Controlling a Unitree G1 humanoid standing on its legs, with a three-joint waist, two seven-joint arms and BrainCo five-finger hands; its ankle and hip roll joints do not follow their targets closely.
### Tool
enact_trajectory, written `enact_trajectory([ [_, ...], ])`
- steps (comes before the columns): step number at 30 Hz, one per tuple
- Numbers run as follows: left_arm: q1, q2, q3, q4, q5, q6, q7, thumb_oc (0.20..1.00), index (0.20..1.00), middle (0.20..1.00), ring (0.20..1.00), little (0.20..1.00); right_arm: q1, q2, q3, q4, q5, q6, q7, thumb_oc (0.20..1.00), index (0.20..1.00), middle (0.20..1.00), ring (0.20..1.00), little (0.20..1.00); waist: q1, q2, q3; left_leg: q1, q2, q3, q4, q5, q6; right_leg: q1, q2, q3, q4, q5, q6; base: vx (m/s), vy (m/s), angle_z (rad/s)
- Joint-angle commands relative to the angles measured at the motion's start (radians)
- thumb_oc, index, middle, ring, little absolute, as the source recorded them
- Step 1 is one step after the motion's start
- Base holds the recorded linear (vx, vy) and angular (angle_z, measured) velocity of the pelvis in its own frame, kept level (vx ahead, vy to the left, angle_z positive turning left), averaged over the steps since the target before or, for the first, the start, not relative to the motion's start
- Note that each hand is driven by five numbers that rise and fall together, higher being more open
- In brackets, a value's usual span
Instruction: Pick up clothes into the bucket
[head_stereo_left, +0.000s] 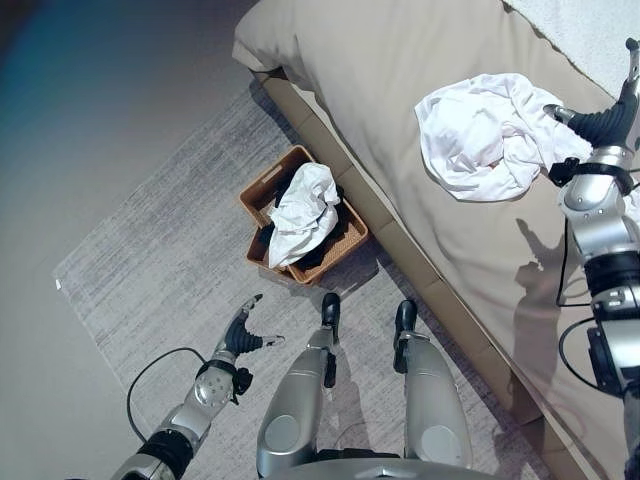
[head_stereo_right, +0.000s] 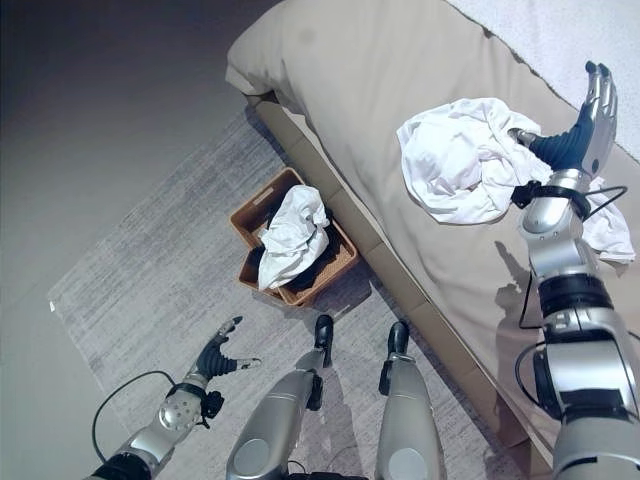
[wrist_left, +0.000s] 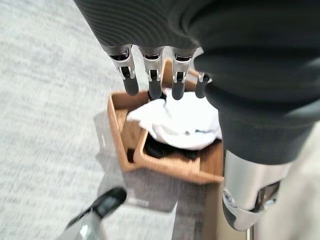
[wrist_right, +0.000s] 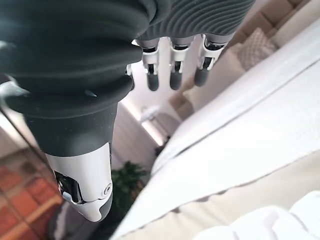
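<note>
A crumpled white garment (head_stereo_left: 490, 135) lies on the beige bed (head_stereo_left: 400, 90). My right hand (head_stereo_right: 585, 125) hovers just right of it with fingers (wrist_right: 172, 75) straight and open, holding nothing. A brown woven basket (head_stereo_left: 345, 245) stands on the grey rug beside the bed, with a white cloth (head_stereo_left: 305, 212) draped over dark clothes inside; the left wrist view shows the basket (wrist_left: 165, 167) and white cloth (wrist_left: 175, 125) past my fingers. My left hand (head_stereo_left: 240, 338) hangs low over the rug, in front of the basket, open and empty.
The bed's wooden side rail (head_stereo_left: 420, 270) runs diagonally right beside the basket. A grey rug (head_stereo_left: 150, 270) covers the floor around it. A white blanket (head_stereo_right: 560, 30) lies at the far side of the bed.
</note>
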Motion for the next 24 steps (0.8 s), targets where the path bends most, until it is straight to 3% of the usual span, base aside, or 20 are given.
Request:
enact_trajectory([
  [1, 0.022, 0.007, -0.014, -0.027, -0.036, -0.014, 0.005, 1.0, 1.0, 1.0, 1.0, 1.0, -0.144, -0.086, 0.106, 0.049, 0.042, -0.008, 0.0, 1.0, 1.0, 1.0, 1.0, 1.0, 0.02, -0.018, -0.007, 0.027, -0.009, 0.012, 0.04, -0.05, 0.012, 0.075, -0.022, -0.008, -0.052, 0.024, 0.061, 0.0, 0.0, 0.0],
  [9, 0.007, 0.007, -0.037, -0.077, -0.078, -0.001, 0.026, 1.0, 1.0, 1.0, 1.0, 1.0, -0.426, -0.142, 0.352, 0.321, 0.095, 0.018, 0.117, 1.0, 1.0, 1.0, 1.0, 1.0, 0.032, 0.009, 0.05, -0.052, -0.019, 0.006, 0.064, -0.033, 0.005, -0.011, -0.037, -0.018, 0.001, 0.022, 0.053, -0.01, 0.001, 0.03],
  [20, 0.021, 0.03, -0.036, -0.181, -0.119, -0.002, 0.047, 1.0, 1.0, 1.0, 1.0, 1.0, -0.571, -0.172, 0.509, 0.412, 0.096, 0.039, 0.207, 1.0, 1.0, 1.0, 1.0, 1.0, 0.065, 0.041, 0.051, -0.235, -0.041, -0.007, 0.116, -0.025, 0.007, -0.218, -0.065, -0.016, 0.121, -0.007, 0.039, 0.02, -0.018, 0.11],
  [21, 0.025, 0.026, -0.038, -0.173, -0.122, 0.0, 0.049, 1.0, 1.0, 1.0, 1.0, 1.0, -0.573, -0.173, 0.513, 0.424, 0.101, 0.043, 0.215, 1.0, 1.0, 1.0, 1.0, 1.0, 0.064, 0.038, 0.051, -0.223, -0.046, -0.012, 0.117, -0.05, 0.002, -0.215, -0.068, -0.006, 0.137, -0.043, 0.046, 0.01, -0.03, 0.11],
  [22, 0.022, 0.024, -0.038, -0.171, -0.122, 0.002, 0.05, 1.0, 1.0, 1.0, 1.0, 1.0, -0.585, -0.175, 0.519, 0.434, 0.106, 0.046, 0.223, 1.0, 1.0, 1.0, 1.0, 1.0, 0.069, 0.045, 0.051, -0.26, -0.043, -0.008, 0.115, -0.019, 0.005, -0.249, -0.068, -0.018, 0.137, -0.014, 0.037, 0.1, -0.048, 0.11],
  [24, 0.026, 0.024, -0.05, -0.176, -0.127, 0.009, 0.042, 1.0, 1.0, 1.0, 1.0, 1.0, -0.584, -0.187, 0.528, 0.464, 0.117, 0.054, 0.259, 1.0, 1.0, 1.0, 1.0, 1.0, 0.071, 0.044, 0.051, -0.267, -0.047, -0.02, 0.107, -0.034, -0.004, -0.269, -0.078, -0.015, 0.164, -0.056, 0.041, 0.06, -0.052, 0.12],
])
